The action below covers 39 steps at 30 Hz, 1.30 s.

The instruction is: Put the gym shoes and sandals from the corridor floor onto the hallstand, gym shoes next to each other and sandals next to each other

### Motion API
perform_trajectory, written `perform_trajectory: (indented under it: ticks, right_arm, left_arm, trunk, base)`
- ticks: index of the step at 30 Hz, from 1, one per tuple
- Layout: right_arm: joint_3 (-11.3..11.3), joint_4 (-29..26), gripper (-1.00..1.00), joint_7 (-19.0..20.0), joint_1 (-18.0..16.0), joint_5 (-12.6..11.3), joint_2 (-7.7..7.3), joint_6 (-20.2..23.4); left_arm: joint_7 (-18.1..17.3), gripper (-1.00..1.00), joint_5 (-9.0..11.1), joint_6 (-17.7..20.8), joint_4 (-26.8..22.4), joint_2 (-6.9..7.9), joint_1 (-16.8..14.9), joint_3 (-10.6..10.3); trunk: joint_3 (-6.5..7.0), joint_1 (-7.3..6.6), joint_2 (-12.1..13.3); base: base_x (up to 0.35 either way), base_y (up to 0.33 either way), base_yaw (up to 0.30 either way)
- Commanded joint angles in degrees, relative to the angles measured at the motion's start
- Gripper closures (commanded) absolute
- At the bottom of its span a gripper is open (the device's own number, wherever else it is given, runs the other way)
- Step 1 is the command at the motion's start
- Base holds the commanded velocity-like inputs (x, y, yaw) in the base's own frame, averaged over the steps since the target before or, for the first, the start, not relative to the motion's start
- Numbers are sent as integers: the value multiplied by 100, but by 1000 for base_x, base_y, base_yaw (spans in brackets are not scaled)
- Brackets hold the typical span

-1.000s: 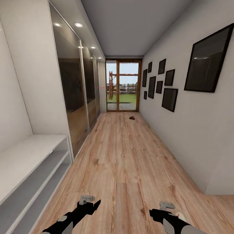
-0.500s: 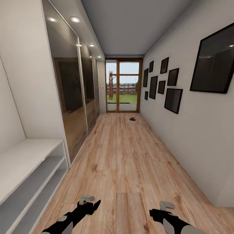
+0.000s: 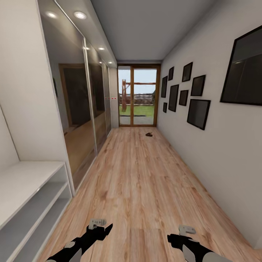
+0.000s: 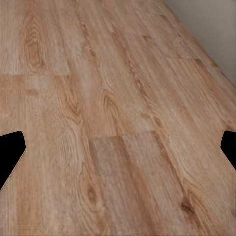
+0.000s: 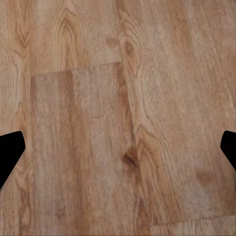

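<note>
Facing down corridor floor [image 3: 145, 174]; dark sandal [image 3: 149, 134] at 12 o'clock, far; hallstand [image 3: 25, 189] at 9. Both arms tucked low for travel; left gripper [image 4: 118, 147] & right gripper [image 5: 118, 147] spread, empty.

No text, label, brand, number or sign can be read anywhere. The dark picture frames [image 3: 198, 113] on the corridor wall are blank black panels without lettering. Two small red-and-white marks [image 3: 111, 98] sit on the wall beside the glass door [image 3: 137, 95] at the far end, but they are too small and blurred to make out any characters. Both wrist views carry bare wood grain of the corridor floor [image 4: 108, 108], unmarked.
</note>
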Motion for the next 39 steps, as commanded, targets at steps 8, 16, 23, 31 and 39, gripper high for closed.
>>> perform_trajectory:
  ticks: [8,16,23,31,39]
  right_arm:
    - [-31,2,-100,-4,-4,-26,1,-7]
    - [-31,2,-100,-4,-4,-26,1,-9]
    - [-31,2,-100,-4,-4,-25,1,-9]
    - [-31,2,-100,-4,-4,-26,1,-10]
    - [-31,2,-100,-4,-4,-26,1,-9]
  left_arm:
    - [-26,-100,58,-7,8,1,-5,-18]
    - [-26,-100,58,-7,8,1,-5,-18]
    - [-26,-100,58,-7,8,1,-5,-18]
    - [-26,-100,58,-7,8,1,-5,-18]
    - [-26,-100,58,-7,8,1,-5,-18]
  trunk:
    - [-6,3,-3]
    - [-6,3,-3]
    - [-6,3,-3]
    - [-35,3,-3]
    - [-104,3,-3]
  base:
    - [349,0,-119]
    - [349,0,-79]
    - [349,0,-3]
    - [349,0,0]
    - [349,0,0]
